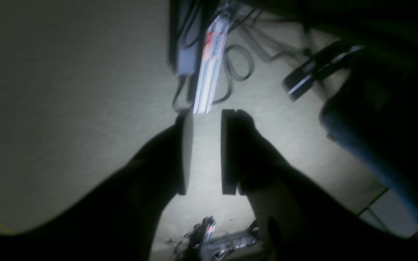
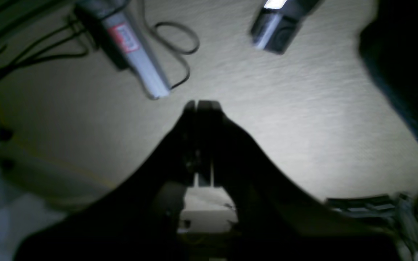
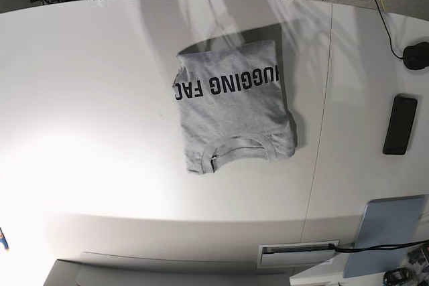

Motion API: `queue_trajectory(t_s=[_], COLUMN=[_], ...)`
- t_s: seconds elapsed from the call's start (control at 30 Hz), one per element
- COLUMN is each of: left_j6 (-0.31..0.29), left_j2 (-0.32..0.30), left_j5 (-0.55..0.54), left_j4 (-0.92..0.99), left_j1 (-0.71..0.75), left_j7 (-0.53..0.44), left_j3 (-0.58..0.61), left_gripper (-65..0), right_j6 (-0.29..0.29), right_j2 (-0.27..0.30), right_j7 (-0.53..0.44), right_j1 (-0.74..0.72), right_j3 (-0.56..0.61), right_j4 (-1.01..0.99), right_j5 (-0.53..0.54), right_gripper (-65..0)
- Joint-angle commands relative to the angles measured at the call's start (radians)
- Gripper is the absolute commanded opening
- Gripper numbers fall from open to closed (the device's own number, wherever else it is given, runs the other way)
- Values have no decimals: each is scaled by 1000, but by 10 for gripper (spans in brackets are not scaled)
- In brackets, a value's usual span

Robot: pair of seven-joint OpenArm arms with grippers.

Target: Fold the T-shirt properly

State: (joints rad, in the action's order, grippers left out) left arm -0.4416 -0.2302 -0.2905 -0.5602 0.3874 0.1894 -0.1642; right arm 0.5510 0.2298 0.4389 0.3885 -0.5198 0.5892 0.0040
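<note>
The heather-grey T-shirt (image 3: 234, 108) lies folded into a rough rectangle in the middle of the white table (image 3: 87, 98), only in the base view. Its black "HUGGING FAC" lettering (image 3: 224, 83) faces up and its ribbed collar (image 3: 238, 149) is at the near edge. Neither arm shows in the base view. My left gripper (image 1: 205, 152) is open and empty, seen against carpet floor. My right gripper (image 2: 199, 106) is shut with nothing visible between its fingers, also over carpet. The shirt shows in neither wrist view.
A black phone (image 3: 400, 124), a dark round object (image 3: 417, 55) and a pale-blue pad (image 3: 385, 232) lie at the table's right side. Cables run along the far edge. The wrist views show aluminium bars (image 1: 210, 69) (image 2: 140, 61), cables and a dark blue shape (image 1: 383, 145).
</note>
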Motion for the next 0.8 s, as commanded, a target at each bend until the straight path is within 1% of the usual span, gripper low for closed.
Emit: queue_trajectory(t_s=[0.0, 0.07, 0.13, 0.2, 0.3, 0.37, 0.57, 0.67, 0.77], left_j6=[21, 79, 110, 121, 132, 131, 131, 131, 131], left_j2=[8, 34, 55, 69, 84, 86, 86, 86, 86], left_j5=[6, 26, 55, 59, 58, 59, 58, 58, 58], left_j4=[11, 38, 62, 90, 132, 151, 158, 158, 158], left_j1=[-13, -54, -89, -116, -146, -162, -175, -174, -174], left_j7=[3, 21, 39, 43, 37, 38, 35, 34, 34], left_j3=[0, 0, 0, 0, 0, 0, 0, 0, 0], left_gripper=[-497, -497, -497, -497, -497, -497, -497, -497, -497], right_j6=[5, 6, 6, 6, 13, 13, 3, -35, -85], right_j2=[20, 19, 16, 13, 14, 16, 23, 22, 22], right_j7=[-3, -3, -2, -1, -6, -10, -37, -70, -83], right_j1=[-15, -61, -98, -124, -145, -153, -153, -153, -153], right_j3=[-3, -3, -3, -3, 0, 25, 198, 286, 358], right_j4=[-21, -64, -97, -121, -133, -133, -133, -133, -133], right_j5=[-5, -5, -5, -9, -42, -60, -61, -60, -27], right_gripper=[-650, -650, -650, -650, -650, -650, -650, -650, -650])
